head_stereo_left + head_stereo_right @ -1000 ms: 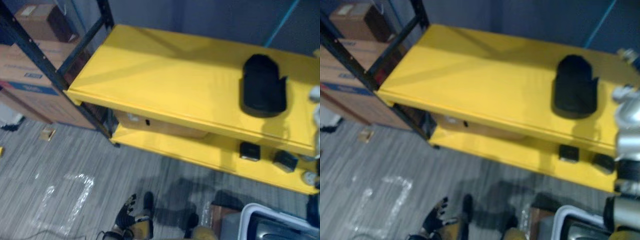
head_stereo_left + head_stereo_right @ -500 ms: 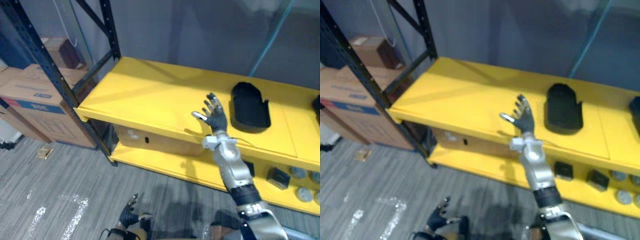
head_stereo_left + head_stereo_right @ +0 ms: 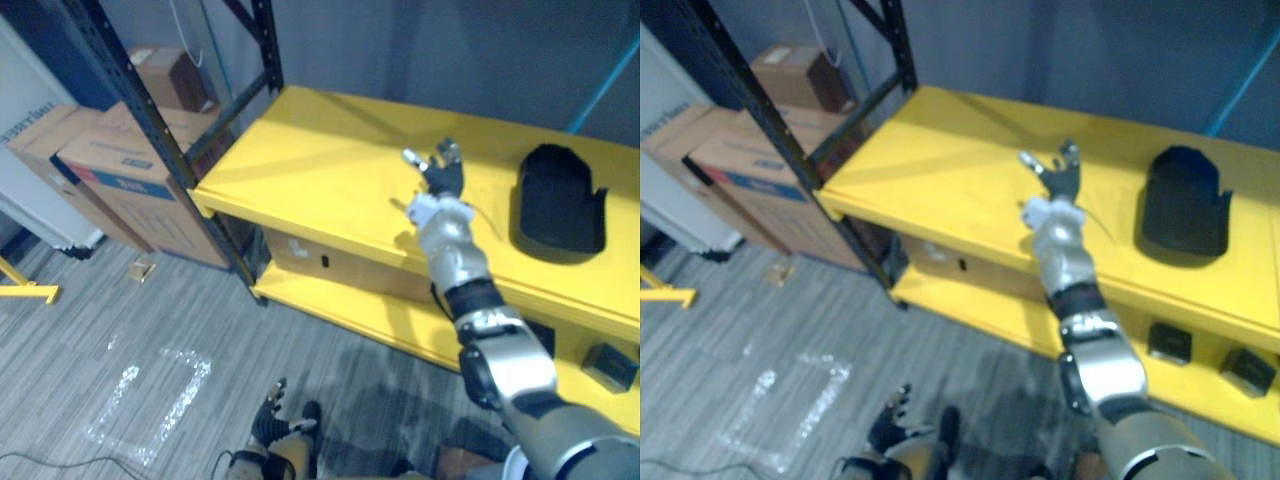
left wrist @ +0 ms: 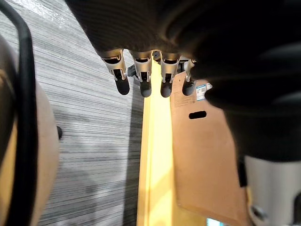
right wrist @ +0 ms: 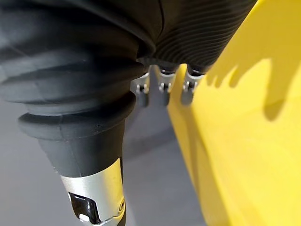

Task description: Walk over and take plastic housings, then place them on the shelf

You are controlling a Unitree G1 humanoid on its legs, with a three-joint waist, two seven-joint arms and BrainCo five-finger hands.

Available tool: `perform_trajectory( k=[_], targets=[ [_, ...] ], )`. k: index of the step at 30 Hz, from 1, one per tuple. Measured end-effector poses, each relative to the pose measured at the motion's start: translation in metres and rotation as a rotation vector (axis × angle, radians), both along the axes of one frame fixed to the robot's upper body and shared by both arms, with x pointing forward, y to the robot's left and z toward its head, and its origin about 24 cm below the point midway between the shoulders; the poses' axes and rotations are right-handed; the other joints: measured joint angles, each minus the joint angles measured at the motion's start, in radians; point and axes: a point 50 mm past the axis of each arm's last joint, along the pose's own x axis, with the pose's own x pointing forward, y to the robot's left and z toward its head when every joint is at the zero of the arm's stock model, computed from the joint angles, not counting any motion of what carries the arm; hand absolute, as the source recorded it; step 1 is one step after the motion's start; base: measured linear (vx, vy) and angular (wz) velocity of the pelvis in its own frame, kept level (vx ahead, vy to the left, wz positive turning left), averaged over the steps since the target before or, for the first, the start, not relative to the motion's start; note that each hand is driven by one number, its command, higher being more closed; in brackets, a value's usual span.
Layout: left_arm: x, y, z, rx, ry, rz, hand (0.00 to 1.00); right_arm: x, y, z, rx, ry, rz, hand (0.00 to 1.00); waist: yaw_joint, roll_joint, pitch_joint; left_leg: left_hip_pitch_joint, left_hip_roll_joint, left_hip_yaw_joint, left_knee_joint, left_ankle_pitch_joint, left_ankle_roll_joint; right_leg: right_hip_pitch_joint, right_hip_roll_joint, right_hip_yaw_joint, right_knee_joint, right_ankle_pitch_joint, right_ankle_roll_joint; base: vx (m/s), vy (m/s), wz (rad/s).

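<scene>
Now, with right hand [image 3: 441, 178] spread and empty over the shelf [image 3: 320, 160], housing [image 3: 560, 200] lying on it apart to the right, and left hand [image 4: 145, 75] loose-fingered, pull back level, clear of the housing.

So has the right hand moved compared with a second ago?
Yes. Though the camera shifted, the right hand was right of the black housing; now it is left of it, open over the yellow shelf.
</scene>
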Motion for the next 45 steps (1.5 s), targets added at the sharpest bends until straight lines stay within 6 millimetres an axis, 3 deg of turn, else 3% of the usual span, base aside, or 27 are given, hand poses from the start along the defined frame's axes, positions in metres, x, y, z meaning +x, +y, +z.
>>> perform_trajectory(
  k=[1, 2, 3, 9, 14, 15, 45],
  targets=[
    [0.002, 0.0, 0.001, -0.009, -0.007, 0.005, 0.0, 0.002, -0.02, 0.017, -0.034, -0.005, -0.011, 0.0, -0.001, 0.018, 0.023, -0.024, 0.001, -0.01, 0.0, 0.005, -0.003, -0.023, 0.001, -0.009, 0.008, 0.002, -0.002, -0.09, 0.032, 0.16],
    [0.012, 0.001, 0.005, -0.048, -0.03, 0.04, 0.0, -0.004, -0.064, 0.043, -0.075, 0.006, -0.043, 0.0, 0.0, 0.049, 0.086, -0.054, 0.002, -0.012, 0.0, 0.016, 0.0, -0.062, -0.002, -0.007, 0.03, 0.006, -0.002, -0.05, 0.015, 0.08],
    [0.012, 0.001, 0.005, -0.05, -0.029, 0.045, 0.0, -0.005, -0.067, 0.042, -0.075, 0.017, -0.05, 0.0, -0.003, 0.049, 0.09, -0.054, 0.002, -0.01, 0.001, 0.016, 0.0, -0.064, -0.002, -0.003, 0.029, 0.005, -0.002, 0.03, -0.054, -0.09],
    [0.012, 0.0, 0.005, -0.053, -0.032, 0.043, 0.0, -0.003, -0.066, 0.072, -0.063, -0.022, -0.052, 0.0, -0.001, 0.066, 0.103, -0.061, 0.012, -0.006, 0.005, 0.016, 0.0, -0.083, 0.005, 0.011, 0.042, -0.006, -0.015, 0.02, -0.032, -0.05],
    [0.012, -0.002, 0.007, -0.069, -0.053, 0.057, 0.0, -0.01, -0.082, 0.078, -0.068, -0.029, -0.113, 0.0, 0.0, 0.084, 0.116, -0.065, 0.012, -0.007, 0.001, 0.016, -0.001, -0.1, 0.0, 0.014, 0.07, -0.016, -0.014, -0.02, 0.009, 0.0],
    [0.012, -0.002, 0.007, -0.073, -0.055, 0.059, 0.0, -0.015, -0.094, 0.083, -0.072, -0.034, -0.157, 0.0, -0.001, 0.084, 0.116, -0.064, 0.013, 0.001, 0.001, 0.016, -0.001, -0.103, -0.001, 0.02, 0.07, -0.016, -0.014, 0.0, 0.003, -0.13],
    [0.01, 0.002, 0.009, -0.06, -0.117, 0.077, 0.0, -0.021, -0.108, 0.086, -0.041, -0.056, -0.255, 0.0, -0.004, 0.068, 0.127, -0.048, 0.021, 0.039, 0.0, 0.016, -0.001, -0.113, -0.001, 0.065, 0.078, -0.011, -0.013, 0.0, 0.0, -0.04]
  ],
)
